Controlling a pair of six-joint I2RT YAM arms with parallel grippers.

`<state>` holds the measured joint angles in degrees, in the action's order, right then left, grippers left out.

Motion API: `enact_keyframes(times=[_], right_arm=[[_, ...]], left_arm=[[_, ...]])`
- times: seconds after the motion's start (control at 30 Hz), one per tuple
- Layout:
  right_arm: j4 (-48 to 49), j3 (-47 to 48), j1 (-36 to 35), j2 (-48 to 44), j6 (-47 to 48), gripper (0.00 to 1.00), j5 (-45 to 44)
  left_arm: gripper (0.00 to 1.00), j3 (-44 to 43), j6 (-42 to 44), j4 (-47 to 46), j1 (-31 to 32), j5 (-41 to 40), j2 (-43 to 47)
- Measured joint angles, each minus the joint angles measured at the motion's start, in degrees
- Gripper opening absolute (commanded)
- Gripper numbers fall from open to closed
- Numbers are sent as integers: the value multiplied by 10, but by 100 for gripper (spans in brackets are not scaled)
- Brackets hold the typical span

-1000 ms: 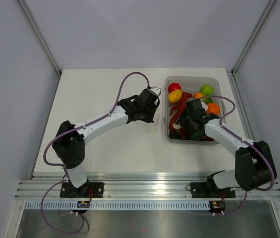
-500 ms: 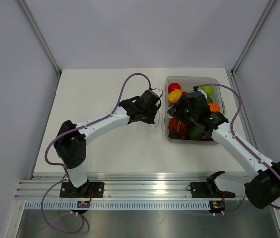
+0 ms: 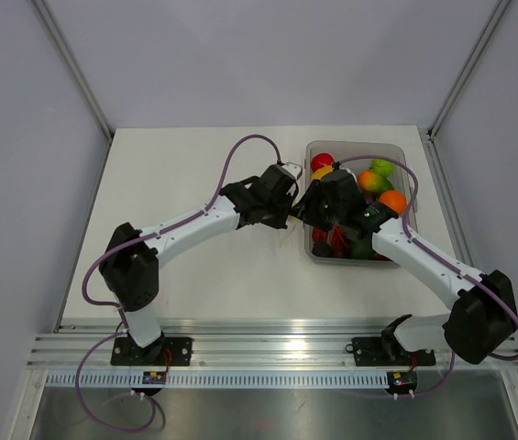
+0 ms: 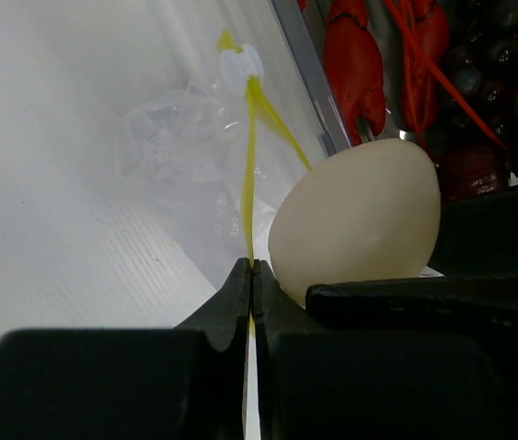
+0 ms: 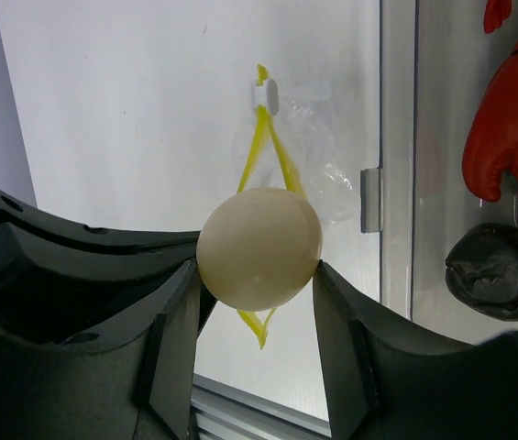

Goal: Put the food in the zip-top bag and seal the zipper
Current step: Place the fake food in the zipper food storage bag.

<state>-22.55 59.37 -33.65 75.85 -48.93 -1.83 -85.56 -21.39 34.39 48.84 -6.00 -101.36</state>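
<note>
The right tool (image 5: pixel 257 275) clamps a smooth cream-white egg-shaped food piece (image 5: pixel 259 243) close by the small crinkled clear plastic zip-top bag (image 5: pixel 318 170) — hanging over the white tabletop (image 5: pixel 130 110) just beside the grey-clear plastic bin (image 5: pixel 396 137) — while the left tool (image 4: pixel 250 273) pinches its thin yellow zipper strip (image 4: pixel 249 192).

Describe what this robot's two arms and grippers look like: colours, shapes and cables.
The left arm and right arm are slim white tubes joined by bulky black joint housings, each standing on a black base. A purple cable runs loosely along each arm in wide loops. The left gripper and right gripper are matt black, with broad, angular fingers.
</note>
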Motion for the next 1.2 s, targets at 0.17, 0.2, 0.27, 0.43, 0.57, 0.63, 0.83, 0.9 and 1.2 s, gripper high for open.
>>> enact_keyframes(times=[0.17, 0.2, 0.27, 0.43, 0.57, 0.63, 0.83, 0.9, 1.2], right_arm=[[3, -2, 0, 10, 0, 38, -3], [3, -2, 0, 12, 0, 38, -5], [4, -5, 0, 13, 0, 38, -7], [4, -15, 0, 14, -2, 38, -16], [2, -23, 1, 14, -3, 38, -23], [2, -26, 1, 11, -4, 38, -26], [3, -33, 2, -13, -5, 38, -33], [3, -35, 2, -20, -4, 38, -34], [-2, -50, 5, -55, 4, 38, -37]], left_arm=[[0, 0, 0, 1, -1, 15, 0], [0, 0, 0, 1, -1, 19, 0], [0, 0, 0, 1, -1, 29, 0], [0, 0, -1, -2, -4, 73, 0], [0, 2, -11, -12, -15, 123, 3], [0, 6, -18, -20, -24, 149, 8], [0, 18, -44, -51, -45, 220, 17], [0, 27, -56, -66, -52, 243, 21], [0, 78, -127, -158, -80, 352, 29]])
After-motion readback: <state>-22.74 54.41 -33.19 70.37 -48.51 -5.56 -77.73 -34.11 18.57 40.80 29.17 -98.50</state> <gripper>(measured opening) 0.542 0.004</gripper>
